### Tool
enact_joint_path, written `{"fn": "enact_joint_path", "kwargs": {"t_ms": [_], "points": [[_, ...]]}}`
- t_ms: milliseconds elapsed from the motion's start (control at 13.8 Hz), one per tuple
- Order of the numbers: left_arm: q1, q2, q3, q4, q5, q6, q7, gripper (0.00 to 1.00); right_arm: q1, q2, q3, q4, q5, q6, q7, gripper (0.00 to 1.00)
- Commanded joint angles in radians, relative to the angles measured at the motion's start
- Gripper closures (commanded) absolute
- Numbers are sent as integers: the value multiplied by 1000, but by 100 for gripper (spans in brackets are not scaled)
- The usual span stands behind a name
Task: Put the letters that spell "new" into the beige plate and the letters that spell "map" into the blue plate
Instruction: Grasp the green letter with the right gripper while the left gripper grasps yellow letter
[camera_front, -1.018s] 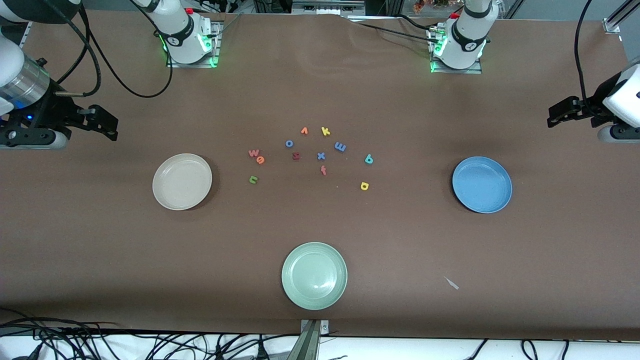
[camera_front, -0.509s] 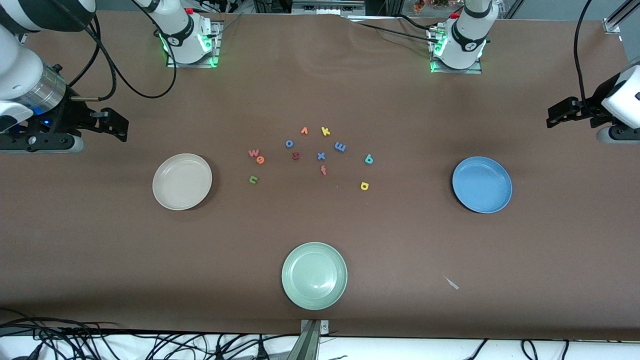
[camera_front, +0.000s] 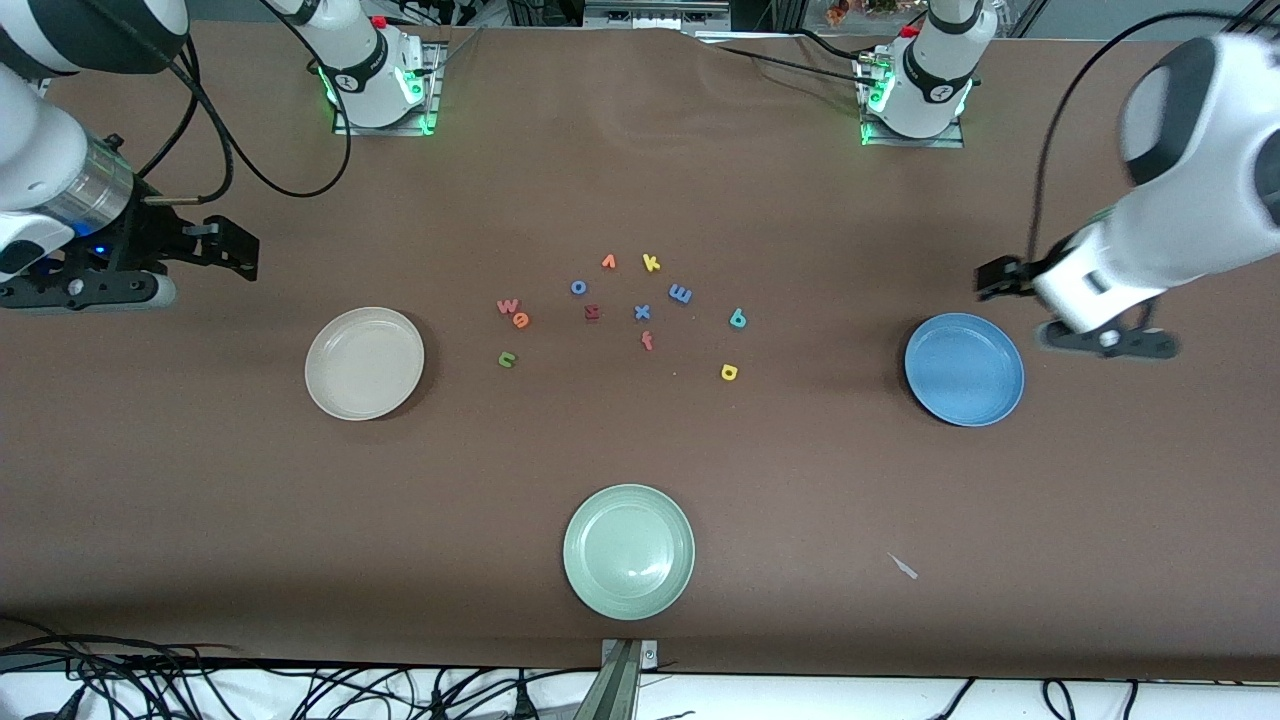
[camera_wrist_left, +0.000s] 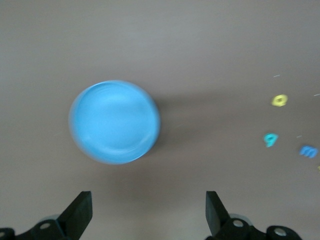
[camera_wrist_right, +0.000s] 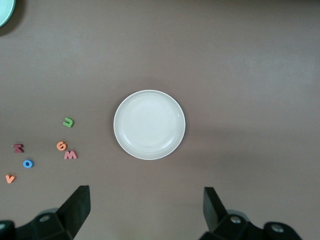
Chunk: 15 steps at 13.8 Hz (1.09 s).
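Observation:
The beige plate (camera_front: 365, 362) (camera_wrist_right: 149, 125) lies toward the right arm's end of the table, the blue plate (camera_front: 964, 368) (camera_wrist_left: 115, 122) toward the left arm's end. Between them lie the pinkish-red w (camera_front: 508, 306) (camera_wrist_right: 70, 155), orange e (camera_front: 521, 320) (camera_wrist_right: 61, 146), green n (camera_front: 507, 359) (camera_wrist_right: 68, 122), blue m (camera_front: 681, 294) (camera_wrist_left: 308, 151), teal p (camera_front: 738, 318) (camera_wrist_left: 270, 140) and yellow a (camera_front: 729, 372) (camera_wrist_left: 279, 100). My left gripper (camera_front: 1000, 278) (camera_wrist_left: 148, 210) hangs open over bare table beside the blue plate. My right gripper (camera_front: 232, 250) (camera_wrist_right: 146, 207) hangs open over bare table beside the beige plate.
A pale green plate (camera_front: 628, 551) sits nearest the front camera. Among the letters also lie an orange v (camera_front: 608, 262), yellow k (camera_front: 651, 263), blue o (camera_front: 578, 287), dark red z-like letter (camera_front: 592, 312), blue x (camera_front: 642, 312) and red f (camera_front: 647, 341).
The left arm has swung in from the table's end to beside the blue plate. The right gripper has shifted a little toward the letters. Plates and letters have not moved.

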Motion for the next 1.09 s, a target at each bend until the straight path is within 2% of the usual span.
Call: {"fn": "enact_joint_path", "kwargs": {"t_ms": [0, 218, 291, 509, 800, 1018], "points": [[-98, 111, 7, 27, -44, 113, -74, 0, -19, 10, -21, 4, 79, -4, -57, 0], [-196, 204, 7, 27, -44, 250, -156, 0, -45, 33, 50, -77, 79, 80, -39, 1], [-222, 236, 7, 27, -44, 292, -177, 0, -76, 33, 101, -117, 79, 126, -12, 1], [-304, 339, 7, 6, -40, 455, -250, 0, -93, 44, 185, -235, 78, 284, 140, 1], [-394, 445, 10, -14, -26, 642, -372, 1, -91, 50, 313, -506, 67, 672, 351, 1], [-408, 490, 10, -14, -14, 682, -390, 4, -84, 64, 371, -574, 59, 732, 462, 1]]}}
